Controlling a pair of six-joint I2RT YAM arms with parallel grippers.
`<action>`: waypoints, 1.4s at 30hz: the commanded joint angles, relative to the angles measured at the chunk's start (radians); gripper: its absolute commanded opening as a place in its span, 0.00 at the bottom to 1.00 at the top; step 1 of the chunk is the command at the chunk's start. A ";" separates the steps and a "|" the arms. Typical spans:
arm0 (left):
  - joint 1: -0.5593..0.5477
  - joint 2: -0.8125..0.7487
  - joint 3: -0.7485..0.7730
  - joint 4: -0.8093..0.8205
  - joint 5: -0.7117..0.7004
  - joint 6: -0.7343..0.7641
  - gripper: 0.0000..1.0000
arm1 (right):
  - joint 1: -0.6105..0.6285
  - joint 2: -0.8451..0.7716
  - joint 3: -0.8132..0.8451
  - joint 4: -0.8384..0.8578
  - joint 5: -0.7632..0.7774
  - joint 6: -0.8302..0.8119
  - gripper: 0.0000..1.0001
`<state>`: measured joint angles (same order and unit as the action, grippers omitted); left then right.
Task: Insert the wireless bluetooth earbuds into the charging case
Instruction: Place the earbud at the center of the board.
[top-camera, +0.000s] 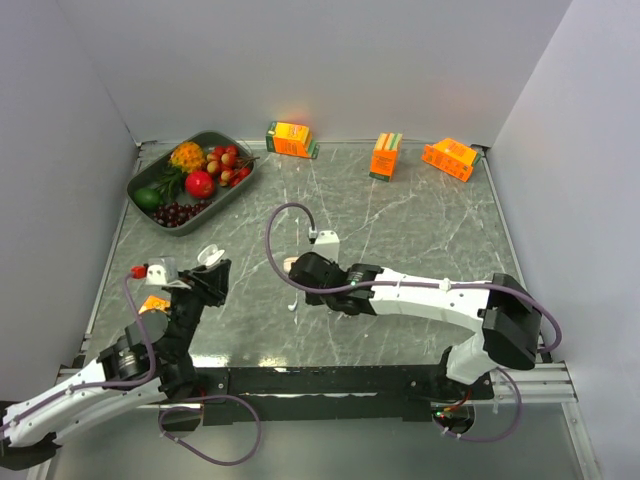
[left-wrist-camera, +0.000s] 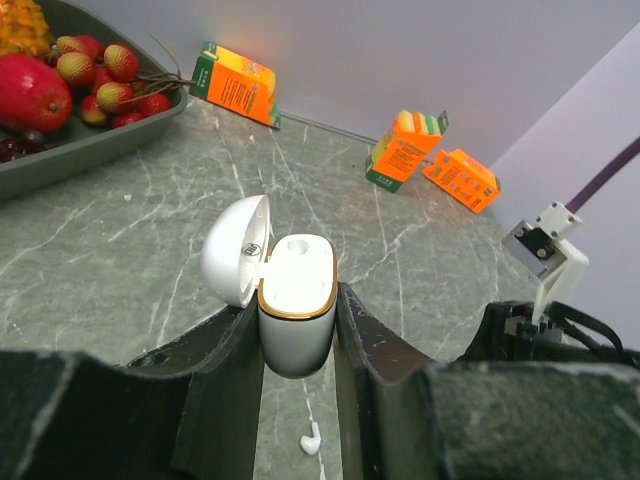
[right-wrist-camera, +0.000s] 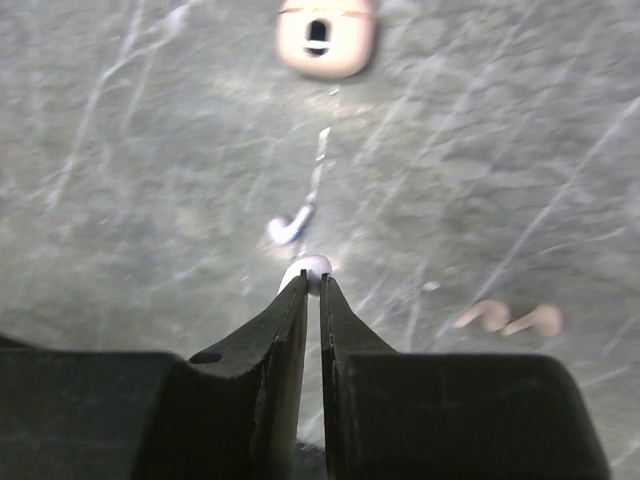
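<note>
- We find the right gripper closed almost fully, with only a sliver between its tips, which pinch a small white earbud at its rounded end.
- A second earbud, with a stem, lies on the table just beyond those tips and apart from them.
- We cannot tell whether the pinched earbud is touching the table surface.
- The left gripper is clamped on the white case, one finger on each side, and holds the case upright above the table.
- The case lid stands open, hinged to the left in the left wrist view, and the gold-rimmed opening faces up.
- In the overhead view the left gripper is at the front left of the table and the right one near the middle, not touching.
- Further out, a grey tray of fruit sits at the far left corner.
- Three orange cartons are spaced along the back edge.
</note>
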<state>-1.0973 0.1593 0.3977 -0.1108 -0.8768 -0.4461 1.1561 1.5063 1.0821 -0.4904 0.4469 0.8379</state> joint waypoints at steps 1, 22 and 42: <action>-0.003 0.054 0.003 0.075 0.021 0.014 0.01 | -0.055 -0.005 -0.017 0.004 0.052 -0.143 0.00; -0.004 0.092 -0.003 0.102 0.033 0.030 0.01 | -0.200 0.031 -0.019 0.003 0.001 -0.319 0.36; -0.003 0.094 -0.010 0.102 0.073 0.026 0.01 | -0.295 0.170 -0.050 0.033 -0.178 -0.468 0.59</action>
<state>-1.0973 0.2462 0.3828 -0.0490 -0.8253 -0.4305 0.8757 1.6596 1.0214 -0.4786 0.3096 0.3969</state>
